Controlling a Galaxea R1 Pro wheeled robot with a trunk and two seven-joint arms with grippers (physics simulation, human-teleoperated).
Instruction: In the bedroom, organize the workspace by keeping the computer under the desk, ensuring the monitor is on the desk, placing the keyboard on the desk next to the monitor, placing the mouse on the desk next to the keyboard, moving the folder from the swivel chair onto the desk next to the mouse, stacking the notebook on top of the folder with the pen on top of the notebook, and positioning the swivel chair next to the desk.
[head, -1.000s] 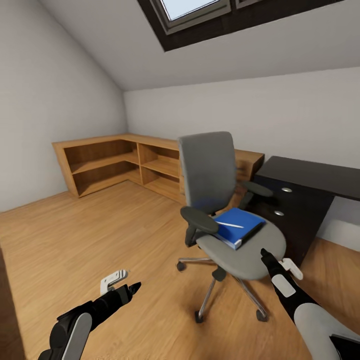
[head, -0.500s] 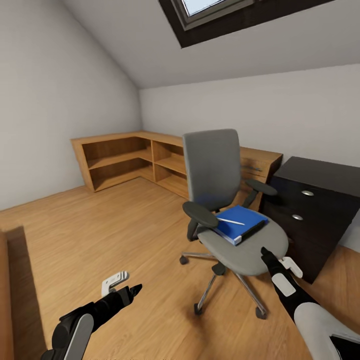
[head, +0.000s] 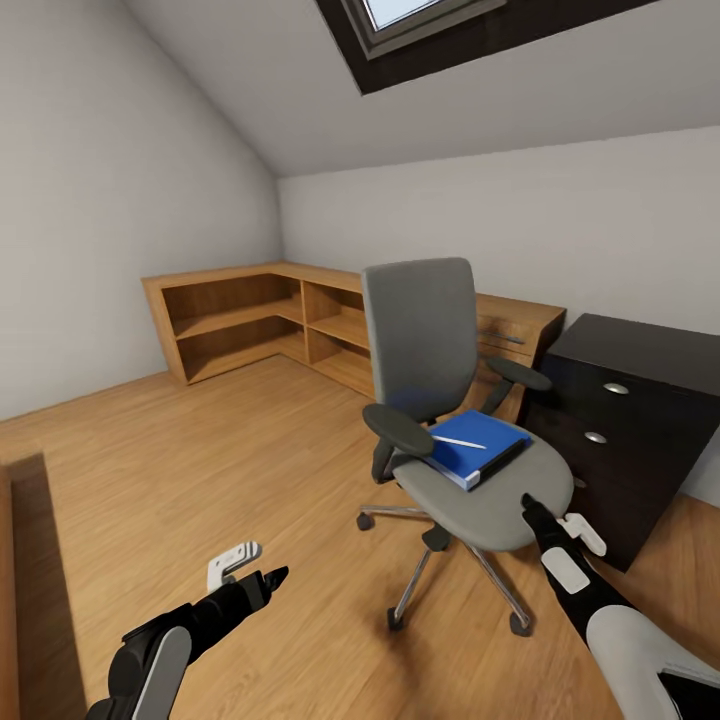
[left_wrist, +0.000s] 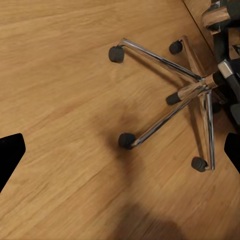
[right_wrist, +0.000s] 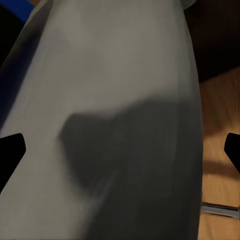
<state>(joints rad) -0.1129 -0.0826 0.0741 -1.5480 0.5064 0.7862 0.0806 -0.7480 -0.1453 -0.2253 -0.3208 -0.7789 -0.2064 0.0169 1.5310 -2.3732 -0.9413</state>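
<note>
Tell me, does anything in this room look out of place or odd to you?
Yes: a blue folder lies on the seat of the swivel chair, with a small white pen on top of it, where a person would sit. The chair stands out on the floor, turned partly away from the dark desk. Nothing looks spilled or broken.

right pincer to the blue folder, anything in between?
Only bare grey seat of the swivel chair, head view. The right pincer sits at the seat's front edge; the folder lies further back.

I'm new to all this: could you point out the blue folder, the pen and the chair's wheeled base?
Folder (head: 492, 447), head view, blue cover.
Pen (head: 459, 442), head view, mid-shaft.
Swivel chair base (left_wrist: 165, 116), left wrist view, chrome spoke.
</note>
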